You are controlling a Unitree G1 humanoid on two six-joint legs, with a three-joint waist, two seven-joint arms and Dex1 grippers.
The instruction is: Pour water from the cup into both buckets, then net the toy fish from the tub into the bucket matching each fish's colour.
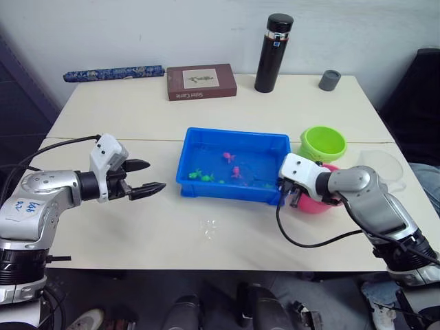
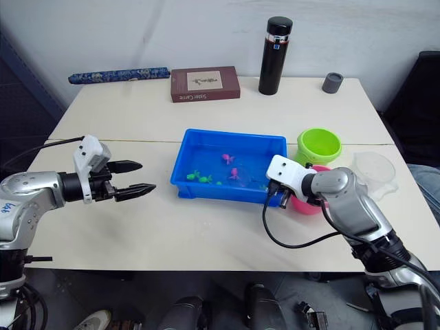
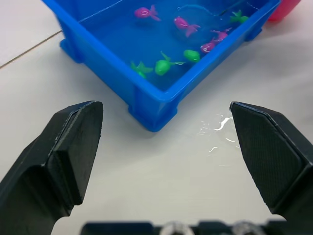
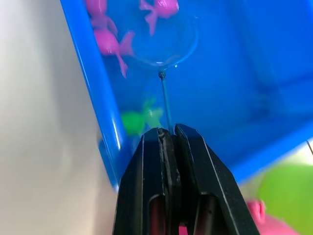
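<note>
My right claw (image 4: 168,134) is clenched on the thin wire handle of the net (image 4: 164,46). The hoop lies ahead of the fingertips, dipped in the water inside the tub (image 1: 199,182). A pink fish (image 4: 161,7) sits at the hoop's far rim; whether it is inside the hoop I cannot tell. Two more pink fish (image 4: 110,41) lie just beside the hoop, and a green fish (image 4: 139,120) lies close to my fingertips, next to the handle.

My right claw hangs at the tub's corner nearest the pink bucket (image 1: 313,204). That bucket sits directly behind my right wrist, largely covered by it. The green bucket (image 1: 322,143) stands just beyond the pink one, and the two appear to touch. The cup (image 2: 375,168) stands on the table (image 1: 137,117) to the outer side of my right forearm, near the buckets.

My left claw (image 1: 148,177) is released, fingers spread wide and holding nothing. It hovers above the table, pointing at the tub's near end and well apart from it. A small splash of water (image 3: 217,132) lies on the table in front of the tub's long side.
</note>
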